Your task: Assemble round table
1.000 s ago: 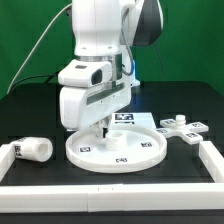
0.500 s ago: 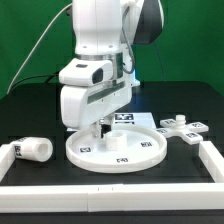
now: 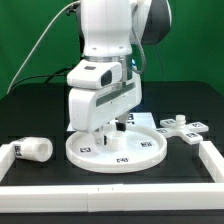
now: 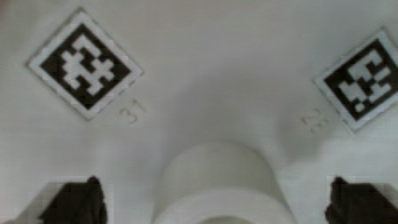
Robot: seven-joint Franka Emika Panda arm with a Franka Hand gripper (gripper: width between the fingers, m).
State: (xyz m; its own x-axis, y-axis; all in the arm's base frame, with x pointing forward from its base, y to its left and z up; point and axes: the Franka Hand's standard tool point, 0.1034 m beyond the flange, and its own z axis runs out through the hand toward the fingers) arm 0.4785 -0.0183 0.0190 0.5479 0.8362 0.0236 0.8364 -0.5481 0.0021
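1. Spread wide, fingers (image 4: 71, 200) apart, pinching nothing: end effector (image 3: 110, 131) low over round disc (image 3: 158, 150) at lower centre of exterior frame
2. Lying lower left on tabletop (image 3: 30, 110): cylinder leg (image 3: 34, 149)
3. Centre right, apart from disc: cross-shaped foot (image 3: 180, 127)

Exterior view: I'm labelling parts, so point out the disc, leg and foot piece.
disc (image 3: 105, 164): exterior view, its front rim.
leg (image 3: 38, 148): exterior view, its curved side.
foot piece (image 3: 180, 127): exterior view, its centre.

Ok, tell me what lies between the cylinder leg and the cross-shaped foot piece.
In the exterior view, the large round disc lies between the cylinder leg and the cross-shaped foot piece, with the open gripper over it.
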